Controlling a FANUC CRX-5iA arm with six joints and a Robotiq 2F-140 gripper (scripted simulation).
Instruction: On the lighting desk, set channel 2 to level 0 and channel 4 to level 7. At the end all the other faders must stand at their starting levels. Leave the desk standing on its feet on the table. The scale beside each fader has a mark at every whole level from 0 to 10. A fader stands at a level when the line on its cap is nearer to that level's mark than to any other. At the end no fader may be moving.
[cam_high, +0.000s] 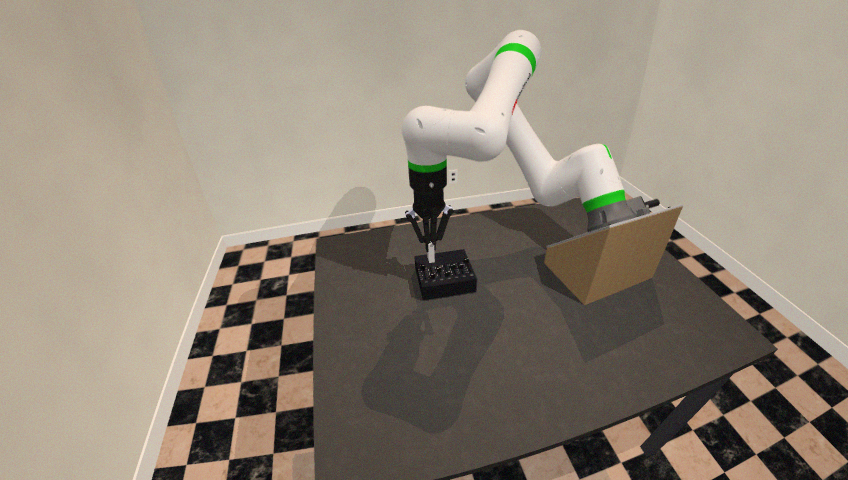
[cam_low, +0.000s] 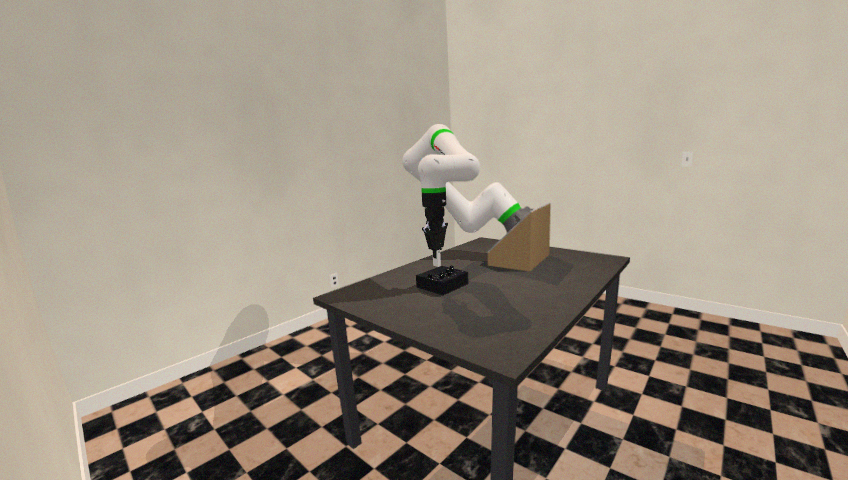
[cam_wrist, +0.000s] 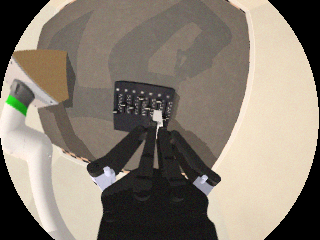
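The lighting desk (cam_high: 445, 274) is a small black box with a row of faders, standing on the dark table. It also shows in the exterior view (cam_low: 440, 279) and in the wrist view (cam_wrist: 144, 104). My gripper (cam_high: 430, 252) is shut, its pale fingertips pointing straight down over the desk's left end as seen in the top view. In the exterior view the gripper (cam_low: 436, 259) hangs a little above the desk. In the wrist view the gripper's tips (cam_wrist: 156, 119) lie over the near edge of the fader row. The fader levels are too small to read.
A tan wedge-shaped board (cam_high: 612, 252) stands at the table's back right in front of my arm's base. The table's left edge is close to the desk. A checkered floor lies below.
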